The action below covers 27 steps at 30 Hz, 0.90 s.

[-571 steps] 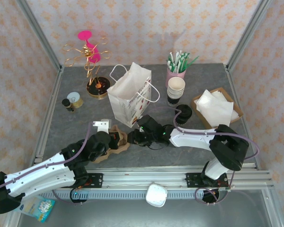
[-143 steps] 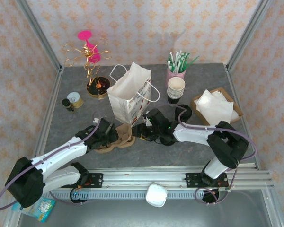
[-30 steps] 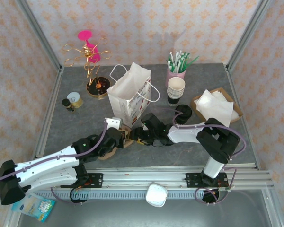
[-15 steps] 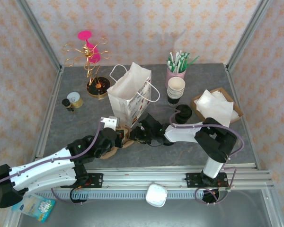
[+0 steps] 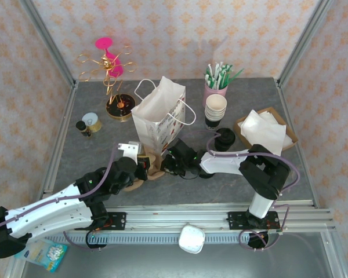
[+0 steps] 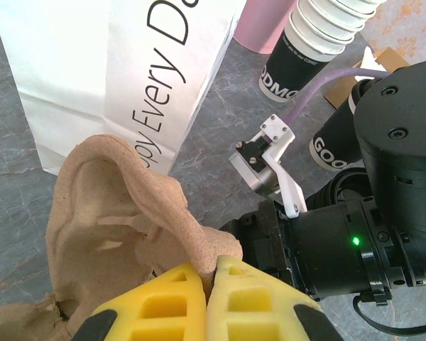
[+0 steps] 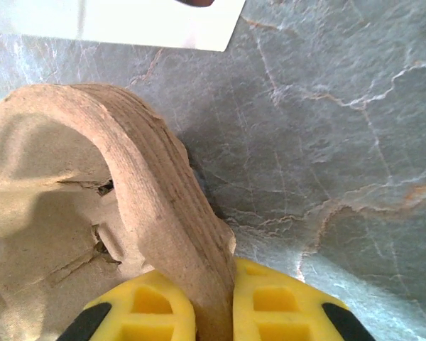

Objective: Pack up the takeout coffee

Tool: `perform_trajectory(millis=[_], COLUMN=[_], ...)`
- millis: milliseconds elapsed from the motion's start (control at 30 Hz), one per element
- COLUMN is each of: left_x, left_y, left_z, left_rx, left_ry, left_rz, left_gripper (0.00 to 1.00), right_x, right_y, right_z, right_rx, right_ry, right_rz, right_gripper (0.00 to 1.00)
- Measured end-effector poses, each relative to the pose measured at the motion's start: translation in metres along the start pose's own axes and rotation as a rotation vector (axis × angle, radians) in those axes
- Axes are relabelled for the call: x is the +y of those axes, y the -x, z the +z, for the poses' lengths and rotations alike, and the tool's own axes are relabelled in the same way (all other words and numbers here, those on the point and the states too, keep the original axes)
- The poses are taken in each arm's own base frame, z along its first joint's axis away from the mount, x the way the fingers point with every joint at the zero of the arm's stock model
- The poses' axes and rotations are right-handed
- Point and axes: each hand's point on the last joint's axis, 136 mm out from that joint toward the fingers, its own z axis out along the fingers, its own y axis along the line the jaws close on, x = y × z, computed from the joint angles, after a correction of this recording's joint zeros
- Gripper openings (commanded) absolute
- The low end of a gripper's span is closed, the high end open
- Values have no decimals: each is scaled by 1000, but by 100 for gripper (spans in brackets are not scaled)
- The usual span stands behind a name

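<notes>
Both arms are in tight on the moulded pulp cup carrier [image 5: 155, 171], right at the foot of the white paper bag [image 5: 159, 116]. The left gripper [image 5: 144, 166] has its yellow pads [image 6: 163, 305] squeezed together on the carrier's [image 6: 121, 206] near rim, with pulp pinched between them. From the opposite side the right gripper [image 5: 165, 164] meets it almost nose to nose. In its wrist view, the right gripper [image 7: 211, 280] is clamped narrow on an arched wall of the carrier [image 7: 64, 192], with the grey tabletop [image 7: 326, 106] beyond.

The takeout coffee [image 5: 224, 139] stands upright with its lid on, well off to the right gripper's right and behind that arm's forearm, out of either gripper's grasp. The left wrist camera catches its black side [image 6: 335, 145] past the right arm's housing.

Just beyond the coffee is the stack of cups [image 5: 215, 110]. Behind that, a pink holder [image 5: 216, 90] is stuffed with green and white sticks. To the coffee's right, a brown box [image 5: 276, 113] holds white napkins [image 5: 264, 130]. The bag gapes open beyond the grippers; what it holds I cannot tell.
</notes>
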Motion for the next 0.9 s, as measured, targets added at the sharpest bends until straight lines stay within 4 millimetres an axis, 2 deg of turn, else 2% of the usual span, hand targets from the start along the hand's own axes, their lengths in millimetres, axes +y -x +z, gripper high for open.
perform_trajectory(millis=[600,900], left_x=[-3,-16], left_y=[14,52], left_z=[-13,-37], left_rx=[-23,-127], left_ry=[-16,-75], left_rz=[-21,-94], left_gripper=[1,1], right_x=[-2,-3], right_y=[7,14], right_z=[-1,-4], right_rx=[-46,-95], right_ry=[-74,-121], right_rz=[0,-7], right_gripper=[0,0])
